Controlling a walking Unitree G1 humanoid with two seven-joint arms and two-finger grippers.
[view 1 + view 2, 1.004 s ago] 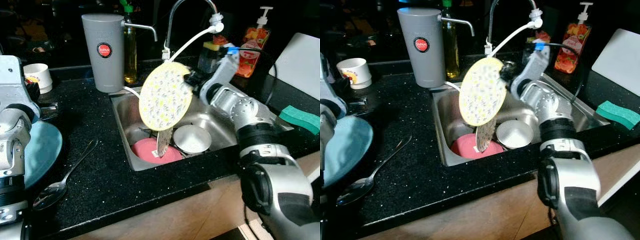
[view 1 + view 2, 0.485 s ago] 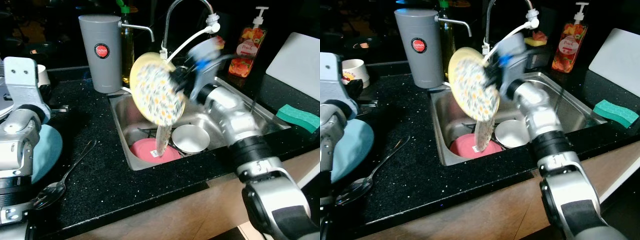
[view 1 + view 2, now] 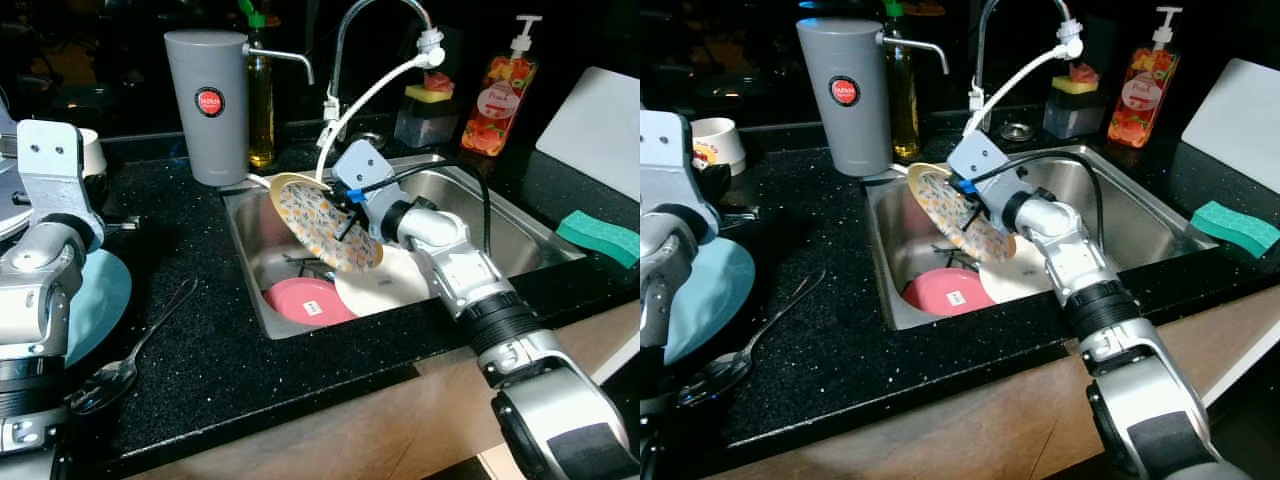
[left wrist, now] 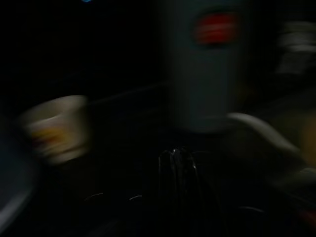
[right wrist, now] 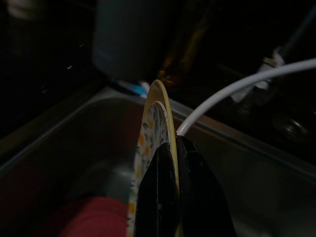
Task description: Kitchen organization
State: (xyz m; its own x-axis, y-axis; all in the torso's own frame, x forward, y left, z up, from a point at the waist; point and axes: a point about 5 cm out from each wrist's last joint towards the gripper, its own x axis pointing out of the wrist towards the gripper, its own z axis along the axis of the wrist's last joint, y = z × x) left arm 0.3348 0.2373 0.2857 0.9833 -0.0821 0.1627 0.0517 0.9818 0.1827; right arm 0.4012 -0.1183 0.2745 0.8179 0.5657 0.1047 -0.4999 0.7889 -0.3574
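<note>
My right gripper (image 3: 349, 214) is shut on the rim of a yellow floral plate (image 3: 322, 222). It holds the plate tilted on edge, low over the left side of the steel sink (image 3: 510, 205). In the right wrist view, the black fingers (image 5: 160, 173) clamp the plate (image 5: 157, 118) from both sides. Below it in the sink lie a pink plate (image 3: 303, 301) and a white dish (image 3: 388, 287). My left arm (image 3: 40, 250) is raised over the counter at the far left. Its gripper (image 4: 177, 160) faces the grey canister in a dark, blurred wrist view.
On the black counter to the left are a light blue plate (image 3: 103, 300), a spoon (image 3: 135, 350), a white cup (image 3: 714, 141) and a tall grey canister (image 3: 208, 105). Behind the sink stand a faucet (image 3: 345, 40) with a white hose and a soap bottle (image 3: 490, 95). At the right are a green sponge (image 3: 598, 236) and a white board (image 3: 598, 120).
My right arm has swung the floral plate from high above the sink down and to the left, into the basin. The left arm has shifted a little.
</note>
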